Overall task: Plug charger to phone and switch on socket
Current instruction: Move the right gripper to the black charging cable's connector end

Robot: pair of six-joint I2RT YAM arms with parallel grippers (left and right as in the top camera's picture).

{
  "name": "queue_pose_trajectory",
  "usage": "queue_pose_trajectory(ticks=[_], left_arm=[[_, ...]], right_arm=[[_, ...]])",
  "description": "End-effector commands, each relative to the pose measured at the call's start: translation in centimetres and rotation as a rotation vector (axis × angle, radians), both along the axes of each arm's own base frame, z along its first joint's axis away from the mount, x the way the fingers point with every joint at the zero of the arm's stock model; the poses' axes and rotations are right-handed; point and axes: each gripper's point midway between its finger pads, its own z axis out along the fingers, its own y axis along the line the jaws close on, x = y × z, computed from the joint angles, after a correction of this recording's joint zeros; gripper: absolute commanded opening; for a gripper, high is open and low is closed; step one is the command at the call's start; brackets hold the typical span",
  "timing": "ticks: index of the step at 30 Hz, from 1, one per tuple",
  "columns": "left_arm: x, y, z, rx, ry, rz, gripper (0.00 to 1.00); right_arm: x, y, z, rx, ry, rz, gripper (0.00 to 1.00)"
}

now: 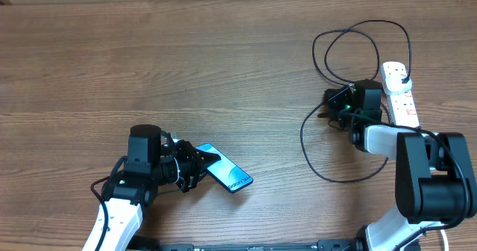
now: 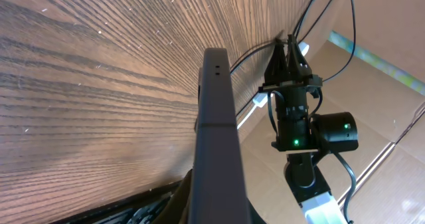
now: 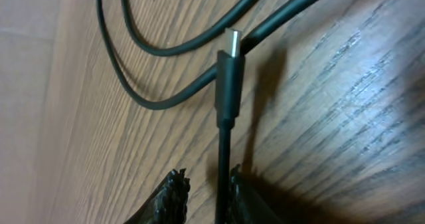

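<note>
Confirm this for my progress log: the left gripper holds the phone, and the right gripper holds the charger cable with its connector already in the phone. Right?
Not quite. The connector is not in the phone: the right wrist view shows its metal tip bare. The left gripper holds the phone, but the right gripper is still open around the charger cable.

One phone (image 1: 227,175); one charger (image 3: 229,84); one socket (image 1: 402,98); two end effectors: left end effector (image 1: 195,164), right end effector (image 1: 332,106).
</note>
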Motion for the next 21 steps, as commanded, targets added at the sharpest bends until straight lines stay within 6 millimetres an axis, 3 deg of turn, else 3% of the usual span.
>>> queue_pose_trajectory(ticks=[1,4,7,11,15,21], left_arm=[[0.1,-0.3,0.6,-0.005,-0.036,-0.029,0.08],[0.1,-0.3,0.6,-0.005,-0.036,-0.029,0.07],[0.1,-0.3,0.6,-0.005,-0.036,-0.029,0.08],[0.1,-0.3,0.6,-0.006,-0.036,-0.029,0.07],[0.1,-0.3,0.6,-0.005,-0.036,-0.029,0.04],[-0.1,-0.5,0.8,-0.018,-0.035,-0.042,0.04]], right_arm=[[-3.8,0.1,-4.7,-0.002,0.183,0.004,0.23],[-4.8,0.1,-5.3,-0.002,0.232,0.004,0.30],[-5.3,0.0,-5.7,-0.005,0.256,0.001,0.30],[-5.0,0.0,-5.5,-0.005,0.242,0.001,0.20],[-4.8,0.0,-5.4,-0.005,0.235,0.002,0.04],[-5.9,0.6,-5.8,0.008,0.277,0.047,0.04]])
